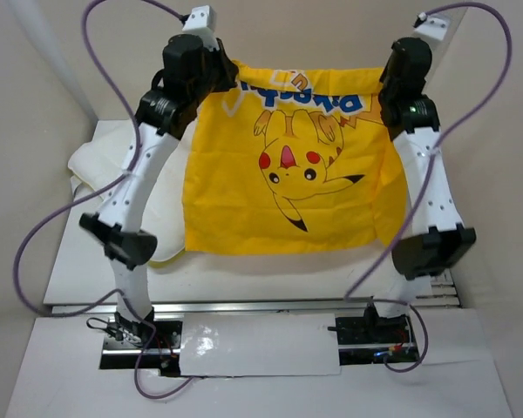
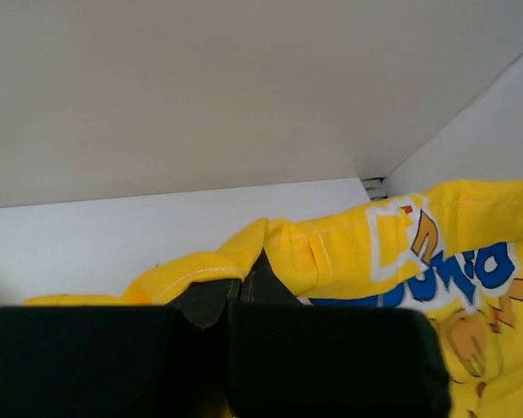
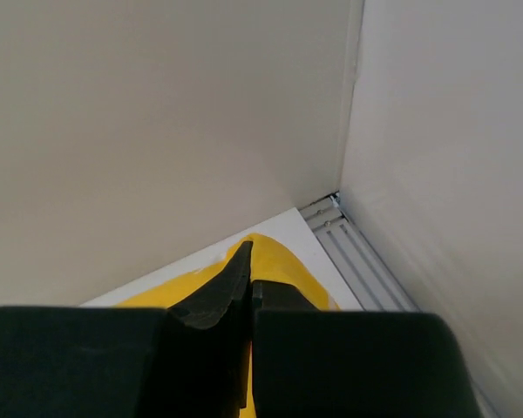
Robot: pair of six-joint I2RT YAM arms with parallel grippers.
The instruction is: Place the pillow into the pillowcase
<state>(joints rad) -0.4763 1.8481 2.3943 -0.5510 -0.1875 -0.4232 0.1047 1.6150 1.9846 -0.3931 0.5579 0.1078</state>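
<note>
White table [image 1: 261,263], pillowcase [image 1: 288,205] crosswise, lettering [image 1: 336,97] far, left claw [image 2: 254,264], right claw [image 3: 247,254] pinching

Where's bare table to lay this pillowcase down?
Bare table runs as a strip between the pillowcase's near hem and the metal rail. Left side is crowded: the pillow lies there under the left arm. The left gripper and right gripper both pinch the pillowcase's far corners.
</note>
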